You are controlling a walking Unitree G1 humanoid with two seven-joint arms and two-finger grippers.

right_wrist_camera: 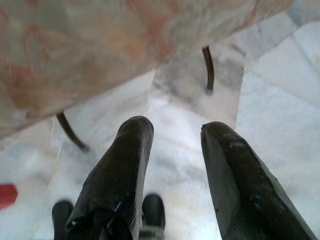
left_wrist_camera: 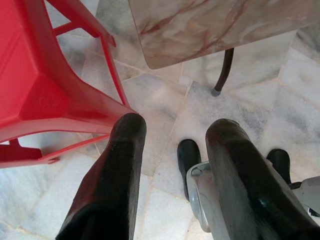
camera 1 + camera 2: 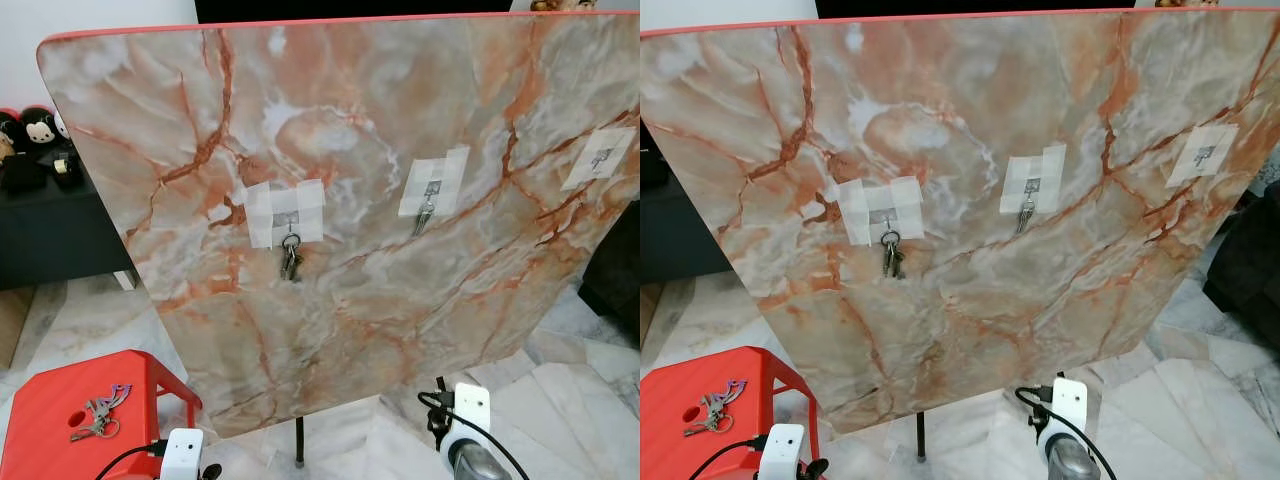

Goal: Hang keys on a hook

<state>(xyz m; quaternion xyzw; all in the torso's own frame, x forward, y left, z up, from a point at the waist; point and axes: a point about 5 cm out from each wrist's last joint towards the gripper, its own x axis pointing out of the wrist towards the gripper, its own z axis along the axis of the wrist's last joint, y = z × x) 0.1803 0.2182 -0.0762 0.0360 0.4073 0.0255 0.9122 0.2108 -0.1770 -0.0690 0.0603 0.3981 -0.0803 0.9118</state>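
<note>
A marble-patterned board (image 3: 360, 200) stands tilted before me with three taped hooks. On the left hook (image 3: 287, 218) hangs a bunch of keys (image 3: 290, 262). A small bunch of keys dangles from the middle hook (image 3: 432, 187). The right hook (image 3: 600, 157) is bare. Another bunch of keys (image 3: 98, 412) lies on the red stool (image 3: 60, 440) at lower left. My left gripper (image 2: 172, 131) hangs open beside the stool's legs, nothing between its fingers. My right gripper (image 1: 176, 126) hangs open over the floor below the board's lower edge.
The board rests on thin dark legs (image 3: 299, 445) on a pale marble floor (image 3: 580, 400). A dark cabinet (image 3: 50, 230) with plush toys (image 3: 30, 140) stands at the left. A dark piece of furniture (image 3: 620, 260) sits at the right edge.
</note>
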